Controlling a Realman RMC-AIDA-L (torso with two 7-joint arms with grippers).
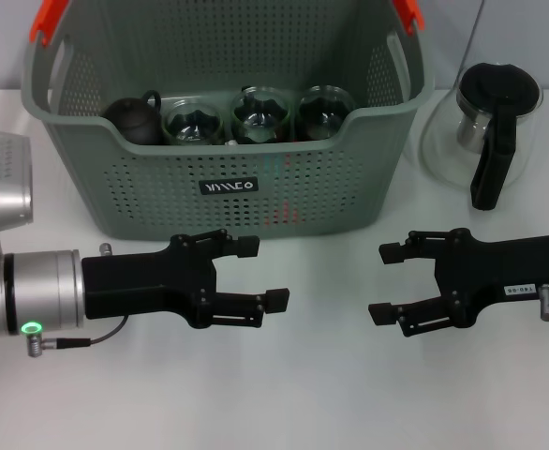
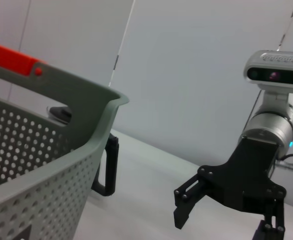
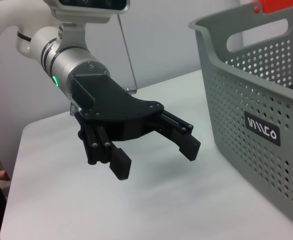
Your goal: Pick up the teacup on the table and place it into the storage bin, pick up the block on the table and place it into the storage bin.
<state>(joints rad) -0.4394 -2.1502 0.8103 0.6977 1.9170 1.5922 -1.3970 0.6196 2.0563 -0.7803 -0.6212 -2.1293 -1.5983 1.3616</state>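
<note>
Head view, reading from the robot's left: the left gripper point(image 1: 254, 274) hangs over the white table point(image 1: 284, 394) just in front of the storage bin's near wall, its two black fingers spread wide with nothing between them. A green ring light glows on that arm's silver wrist.

At centre stands the storage bin point(image 1: 256, 197), a grey-green perforated basket with orange handle pieces point(image 1: 48, 21) at its upper corners and a small black label point(image 1: 229, 186) with white lettering on the front wall. Inside, lined along the near wall, sit a dark round teapot point(image 1: 134, 120) and three glass teacups point(image 1: 260, 114) side by side. A red object shows faintly through the holes low in the front wall; whether it is the block cannot be told.

To the right of the bin, near but apart from it, a glass pot point(image 1: 493, 131) with black lid and black handle stands upright on the table.

Farthest right, the right gripper point(image 1: 388, 281) hangs over the table in front of the bin's right corner, fingers likewise spread wide and holding nothing. Its fingertips point toward the left gripper, the two well apart.

Right wrist view confirms the left gripper point(image 3: 155, 154) open and empty beside the bin wall point(image 3: 256, 95).
</note>
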